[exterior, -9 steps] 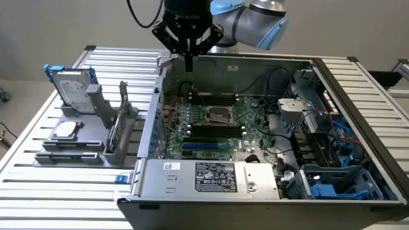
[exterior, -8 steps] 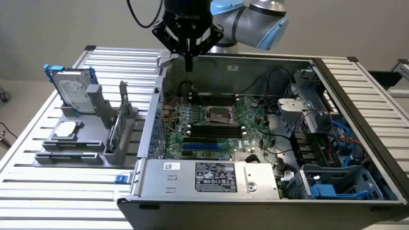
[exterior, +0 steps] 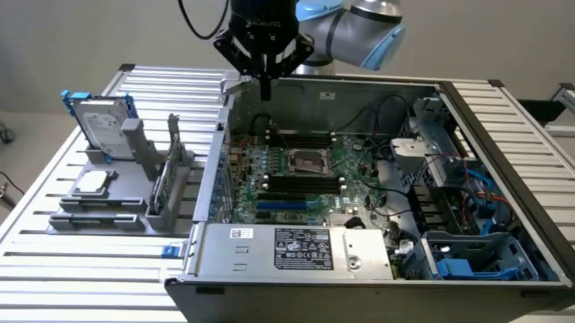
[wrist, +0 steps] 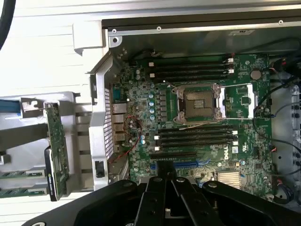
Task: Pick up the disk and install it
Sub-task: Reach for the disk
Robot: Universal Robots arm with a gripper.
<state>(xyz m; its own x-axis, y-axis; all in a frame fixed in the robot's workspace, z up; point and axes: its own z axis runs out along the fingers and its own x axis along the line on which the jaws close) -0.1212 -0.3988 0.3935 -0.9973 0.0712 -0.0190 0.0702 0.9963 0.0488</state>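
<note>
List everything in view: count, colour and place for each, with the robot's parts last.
disk: one, silver-grey with a blue frame, upright in the rack at the exterior view's left
chip: one, silver, flat on the rack
circuit card: one, green, upright on the rack beside the case
rack: one, grey, on the table
computer case: one, dark grey, open, centre
motherboard: one, green, inside the case
power supply: one, silver, inside the case
table: one, white, slatted, under everything
arm: one, silver and light blue, behind the case
gripper: one, black, shut and empty, over the case's corner, apart from the disk
</note>
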